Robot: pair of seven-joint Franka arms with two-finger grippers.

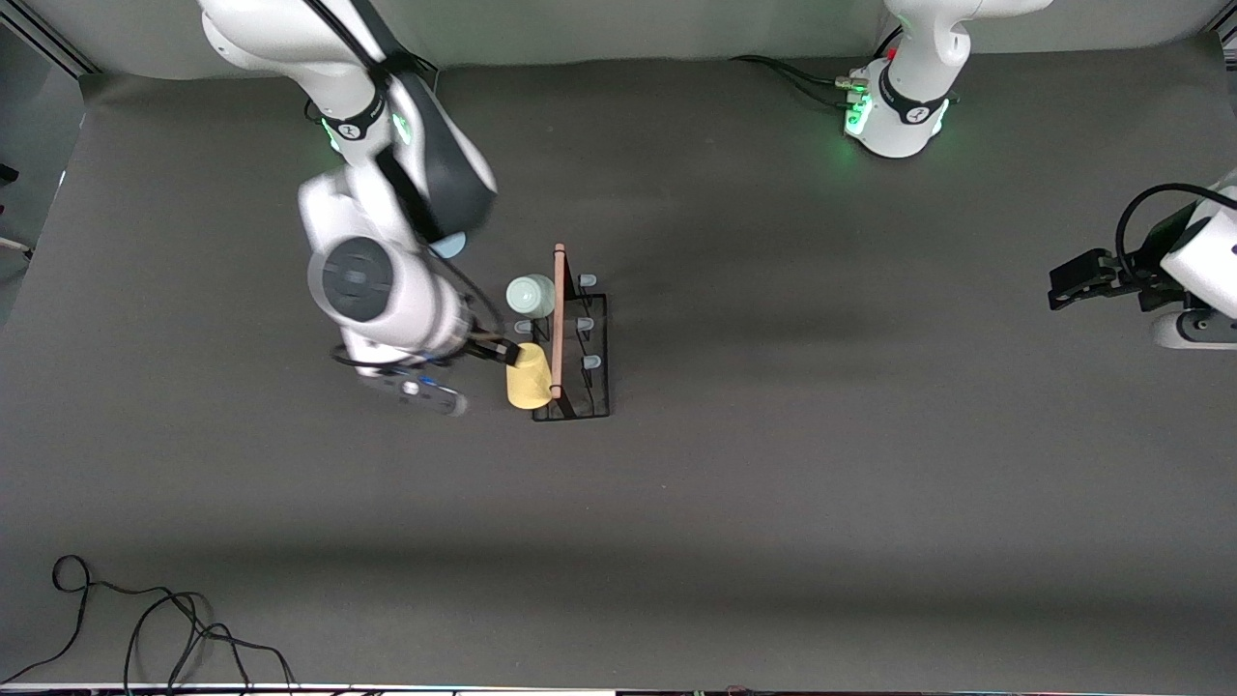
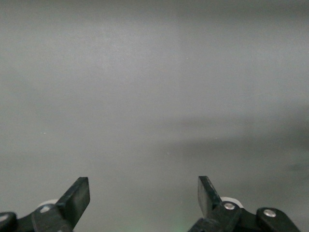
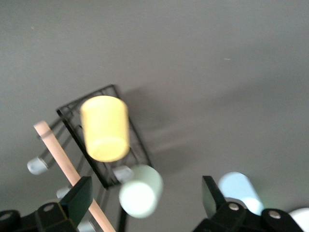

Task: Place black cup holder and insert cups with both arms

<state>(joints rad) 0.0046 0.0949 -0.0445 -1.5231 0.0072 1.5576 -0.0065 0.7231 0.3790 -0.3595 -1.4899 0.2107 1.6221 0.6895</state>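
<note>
Presently: black cup holder [image 1: 583, 356] upright mid-table, wooden rod handle [image 1: 558, 319] on top; yellow cup [image 1: 528, 379] mouth-down on the peg nearest the front camera, toward my right arm's end; pale green cup [image 1: 531, 295] on the peg farthest from that camera, same row; light blue cup [image 3: 240, 190] on the table beside the holder; my right gripper [image 3: 145, 203] beside the yellow cup, fingers wide, holding nothing; my left gripper [image 2: 144, 198] waiting at its own end of the table, fingers spread, holding nothing.

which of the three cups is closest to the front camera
The yellow cup, on the black cup holder peg lowest in the front view. The pale green cup and light blue cup sit farther back.
</note>
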